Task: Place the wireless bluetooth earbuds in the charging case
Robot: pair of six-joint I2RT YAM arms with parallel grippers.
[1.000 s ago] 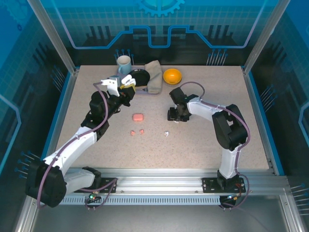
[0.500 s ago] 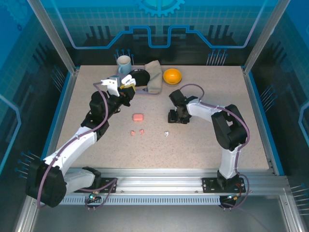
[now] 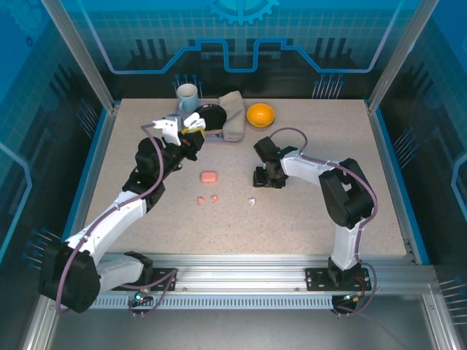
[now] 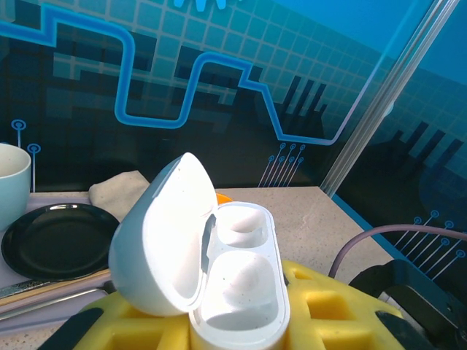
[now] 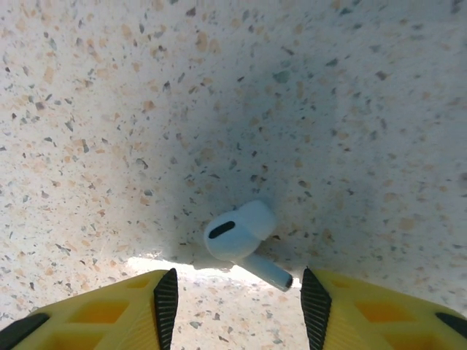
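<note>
Left wrist view: cup [image 4: 11, 186] cut by the left edge; black plate [image 4: 51, 244] partly behind the white case [image 4: 233, 284]. Right wrist view: right pincer [image 5: 239, 302] fingertips cut by the bottom edge. Top view: pink earbuds [image 3: 214, 197] too small for detail.

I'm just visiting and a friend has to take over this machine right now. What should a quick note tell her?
Left fingers: shut on the open white case, held up off the table; both wells look empty.
Right fingers: open, low over the table, straddling a white earbud, not yet pinched.
Also on the table: second white earbud, two pink earbuds, pink case.
Done: white case open and presented.
Left: all four earbuds to insert.
</note>
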